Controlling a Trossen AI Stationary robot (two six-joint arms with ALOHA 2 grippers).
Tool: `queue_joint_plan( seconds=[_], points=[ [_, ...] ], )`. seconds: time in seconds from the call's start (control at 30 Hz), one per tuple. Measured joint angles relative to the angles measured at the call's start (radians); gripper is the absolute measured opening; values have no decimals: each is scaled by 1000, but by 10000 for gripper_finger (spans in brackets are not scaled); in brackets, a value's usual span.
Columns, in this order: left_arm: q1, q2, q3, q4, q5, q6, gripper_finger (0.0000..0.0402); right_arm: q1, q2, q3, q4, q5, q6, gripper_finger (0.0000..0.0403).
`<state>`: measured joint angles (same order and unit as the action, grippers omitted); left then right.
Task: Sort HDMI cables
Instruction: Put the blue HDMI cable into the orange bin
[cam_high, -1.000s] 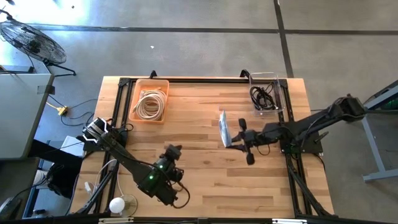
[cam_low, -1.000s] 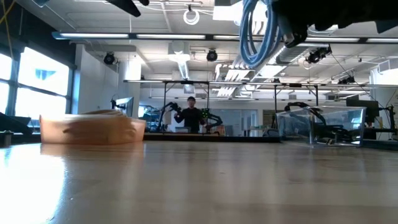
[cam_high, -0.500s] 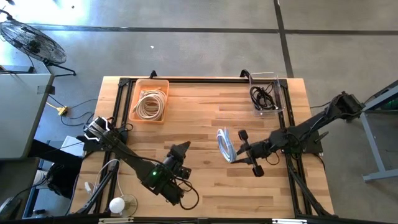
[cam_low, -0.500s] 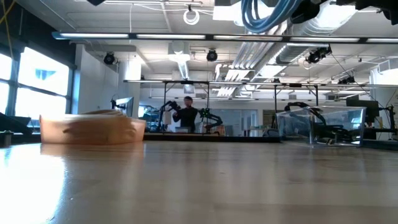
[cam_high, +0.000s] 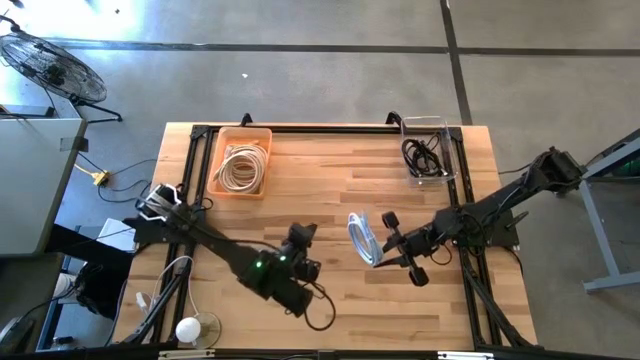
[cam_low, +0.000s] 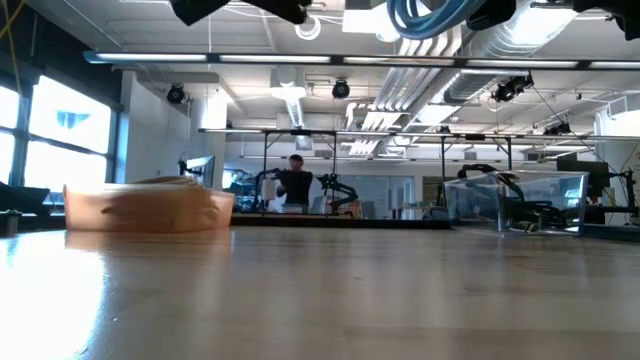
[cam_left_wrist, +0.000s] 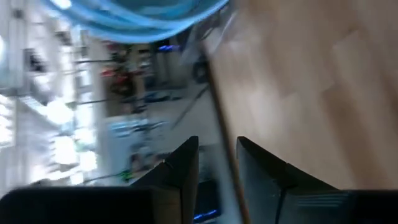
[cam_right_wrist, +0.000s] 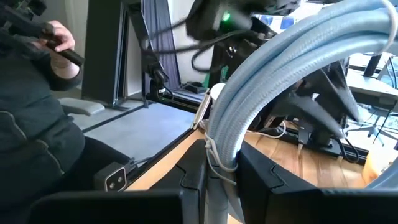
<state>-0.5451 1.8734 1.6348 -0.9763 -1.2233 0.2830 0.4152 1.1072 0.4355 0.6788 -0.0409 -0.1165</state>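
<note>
A silvery-white coiled HDMI cable (cam_high: 363, 238) hangs in the air over the table's middle, in my right gripper (cam_high: 380, 243), which is shut on it. The low view shows the coil (cam_low: 428, 14) at the top edge. My left gripper (cam_high: 303, 236) hovers just left of the coil, fingers a narrow gap apart (cam_left_wrist: 217, 163), holding nothing; the coil (cam_left_wrist: 134, 14) shows ahead of it. Cream-beige cables (cam_high: 241, 167) lie in an orange bin. Black cables (cam_high: 424, 155) lie in a clear bin. My right gripper pinches the coil's bundled strands between its two fingers, beside a thin tie (cam_right_wrist: 215, 153). The fingers come level from the table's right and lie across the strands. The coil is lifted clear of the table and stands on edge ahead of the fingers.
The orange bin (cam_high: 217, 160) sits at the far left of the table and the clear bin (cam_high: 446, 150) at the far right. A white round object (cam_high: 188, 329) lies at the near left corner. A person (cam_right_wrist: 34, 106) sits beyond the table's near side.
My right gripper has carried the coil toward the near edge, and the coil has turned from edge-on to slightly slanted. My left gripper has swung toward the table's right and now sits close beside the coil.
</note>
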Motion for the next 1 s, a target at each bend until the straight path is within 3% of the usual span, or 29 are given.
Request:
queue_joint_plan(
  seconds=[0.2, 0.53, 0.6, 0.7, 0.77, 0.87, 1.0],
  points=[
    [68, -40, 18, 209, 296, 88, 104, 3, 0, 0, 0, -41, -21, 48],
    [137, -127, 19, 349, 496, 72, 104, 101, 0, 0, -10, -49, -139, 48],
    [154, -130, 19, 382, 661, 135, 104, 117, 0, 1, -16, -51, -162, 48],
    [196, -131, 19, 453, 1020, 204, 104, 135, 0, 1, -22, -51, -189, 48],
    [227, -124, 19, 512, 1160, 200, 104, 145, 0, 1, -28, -51, -205, 48],
    [271, -123, 19, 523, 1199, 161, 104, 155, 0, 1, -32, -50, -214, 48],
    [323, -125, 19, 503, 1138, 77, 104, 168, 0, 1, -36, -50, -231, 48]
  ],
)
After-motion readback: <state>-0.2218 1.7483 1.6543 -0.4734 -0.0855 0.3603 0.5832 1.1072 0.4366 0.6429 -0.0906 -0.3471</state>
